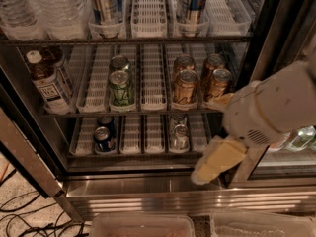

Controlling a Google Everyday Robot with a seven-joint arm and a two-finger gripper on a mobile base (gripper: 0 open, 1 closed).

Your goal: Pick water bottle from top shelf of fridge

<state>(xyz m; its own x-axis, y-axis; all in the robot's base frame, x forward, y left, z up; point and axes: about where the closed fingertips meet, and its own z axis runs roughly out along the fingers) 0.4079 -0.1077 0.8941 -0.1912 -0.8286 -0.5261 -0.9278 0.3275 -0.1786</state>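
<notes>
Gripper (pixel 217 159) hanging low at the right, in front of the fridge (pixel 148 194) near its steel base, wide open | top shelf (pixel 148 41) carrying white slotted trays | water bottle (pixel 59 9) standing at that shelf's far left, well apart from the gripper | gold cans (pixel 185 85) sitting one level down

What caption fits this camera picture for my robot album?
Robot gripper hangs low by the fridge, well below the water bottles on the top shelf.

one view | high, angled down into fridge (pixel 148 194) | near | pincer (pixel 217 161) lower right foreground
</notes>
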